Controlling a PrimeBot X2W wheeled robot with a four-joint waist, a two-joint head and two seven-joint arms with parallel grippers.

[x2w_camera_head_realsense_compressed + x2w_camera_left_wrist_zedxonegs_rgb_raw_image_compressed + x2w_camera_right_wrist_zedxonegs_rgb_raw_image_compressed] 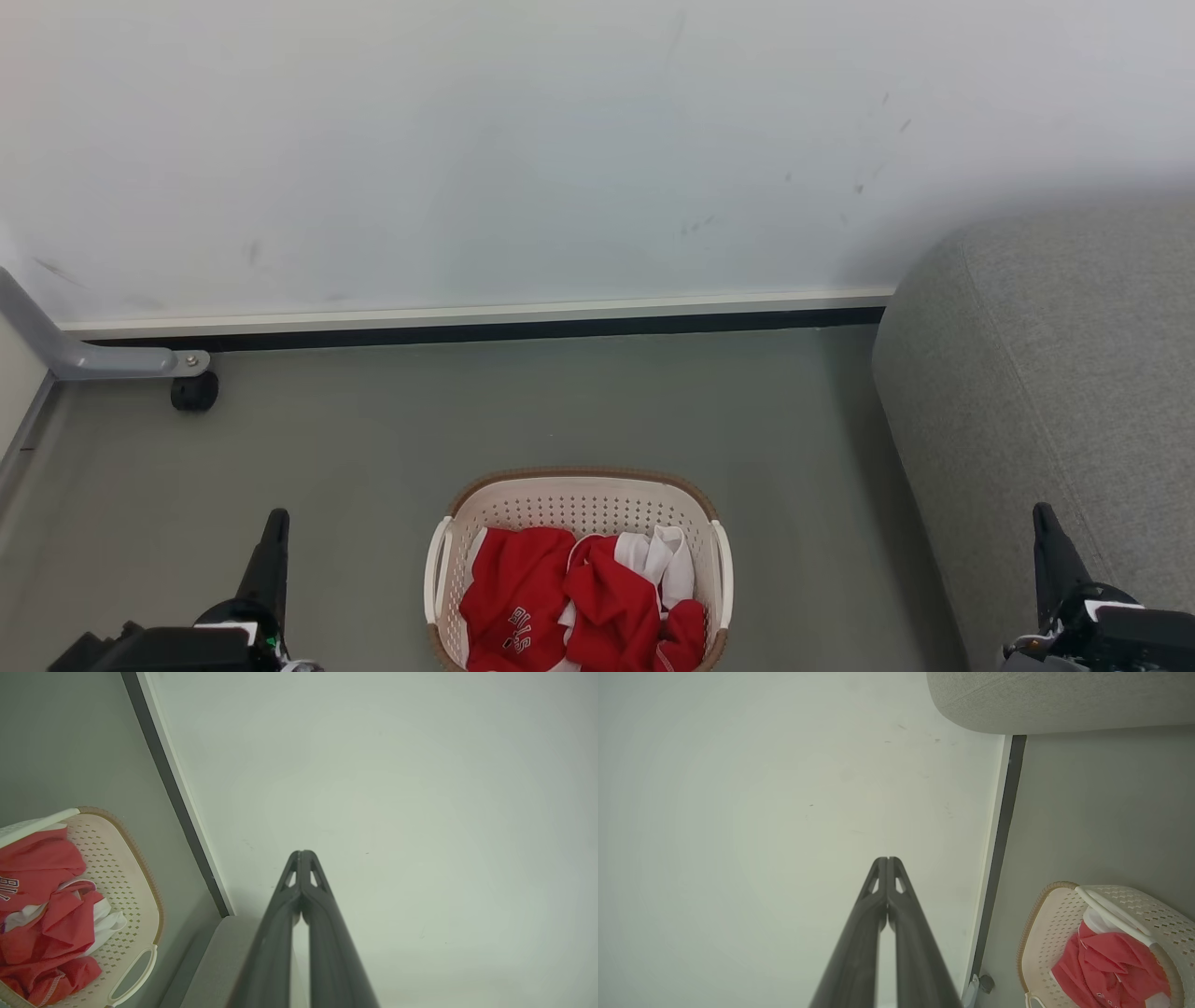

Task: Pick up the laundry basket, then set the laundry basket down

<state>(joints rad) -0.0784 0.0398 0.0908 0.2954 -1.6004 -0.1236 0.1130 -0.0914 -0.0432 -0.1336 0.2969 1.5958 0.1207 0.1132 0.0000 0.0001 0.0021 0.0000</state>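
**Basket on the floor, both tools shut and empty**

The laundry basket [579, 509] sits on the grey floor [373, 439] close in front of the robot, between the two arms. Its near end is cut off by the bottom edge of the head view. A grey sofa [1046, 392] stands to its right, apart from it, and the white wall [560, 140] lies well beyond. Red and white clothes [569, 607] lie crumpled inside.

The left tool [275, 537] hangs well to the left of the basket. The right tool [1047, 537] hangs well to the right, seen against the sofa's side. Each wrist view shows its fingers pressed together tip to tip with nothing between them — neither tool touches the basket.

The basket should be light, being thin perforated plastic with a few garments in it. The walls will likely flex if squeezed, and smooth plastic may slip. The white side handles — the left handle [436, 569] and the right handle [725, 560] — look like the places to take hold, one tool each, since the basket is too wide for a single tool. The fingers must part first. An uneven lift could slide the soft load toward one end.
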